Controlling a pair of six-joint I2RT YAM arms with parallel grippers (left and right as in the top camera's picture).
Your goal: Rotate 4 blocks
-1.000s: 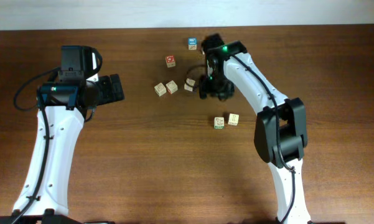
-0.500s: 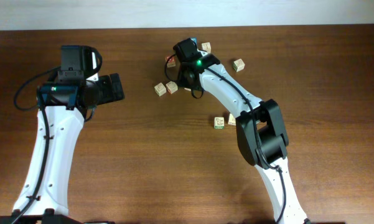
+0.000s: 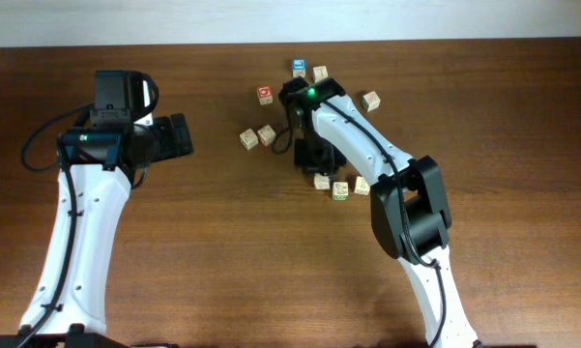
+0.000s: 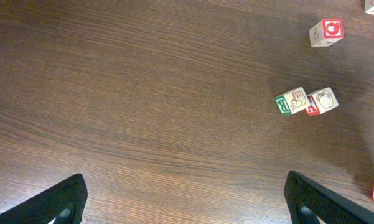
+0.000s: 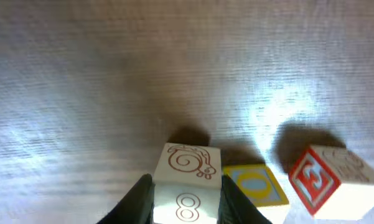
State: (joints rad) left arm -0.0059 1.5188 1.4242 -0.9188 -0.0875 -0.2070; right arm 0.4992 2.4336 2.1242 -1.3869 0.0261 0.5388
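My right gripper (image 5: 187,184) is shut on a pale block (image 5: 188,163) printed with a snail and an 8, both fingers pressed against its sides low over the table. In the overhead view the right gripper (image 3: 315,166) holds that block (image 3: 322,181) beside two more blocks (image 3: 340,190) (image 3: 362,185). A pale pair (image 3: 248,139) (image 3: 267,135) lies to the left, and also shows in the left wrist view (image 4: 292,101) (image 4: 322,101). Two pale blocks (image 3: 320,73) (image 3: 370,101) sit farther back. My left gripper (image 3: 179,137) (image 4: 185,180) is open and holds nothing.
A red-faced cube (image 3: 265,94) (image 4: 327,32) and a blue-faced cube (image 3: 299,67) lie at the back. Right of the held block sit a cube with a yellow O face (image 5: 255,185) and a cube with a red E face (image 5: 317,180). The right arm (image 3: 367,145) spans the block area.
My right gripper has swung from the back blocks toward the front pair, and its jaws have closed in on the snail block. The left arm has not moved.
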